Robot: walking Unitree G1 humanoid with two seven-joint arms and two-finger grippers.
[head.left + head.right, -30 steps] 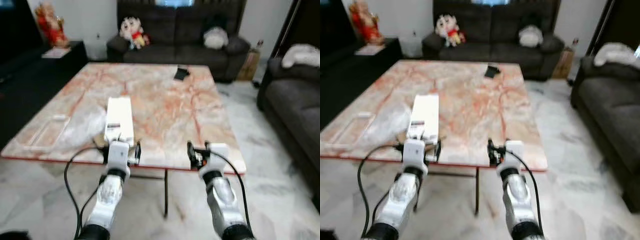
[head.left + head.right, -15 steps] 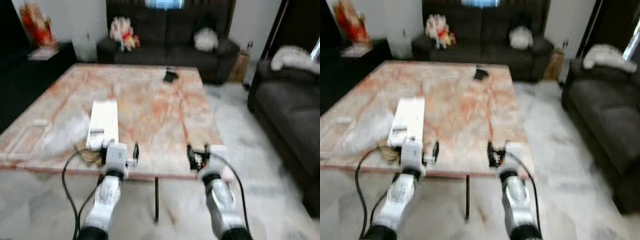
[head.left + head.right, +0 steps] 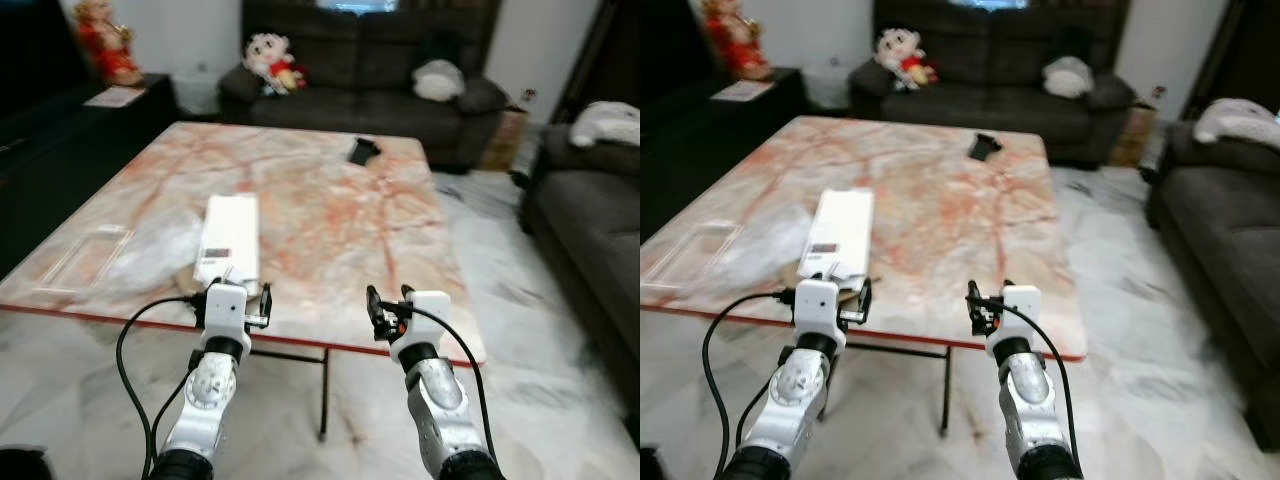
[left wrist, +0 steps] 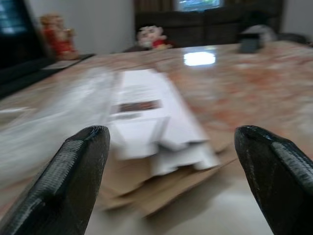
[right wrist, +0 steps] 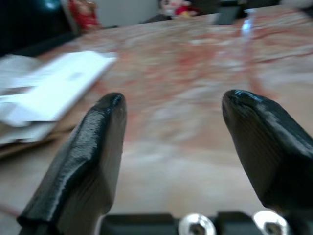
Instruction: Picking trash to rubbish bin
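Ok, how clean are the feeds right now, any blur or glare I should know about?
Both eye views are fairly sharp; the white box and marble table read clearly. Left wrist view is motion-blurred, with a glare patch on the tabletop beyond the box, left gripper fingers open. Right wrist view is soft too, with a reflection near the table's far edge beyond the open right gripper.
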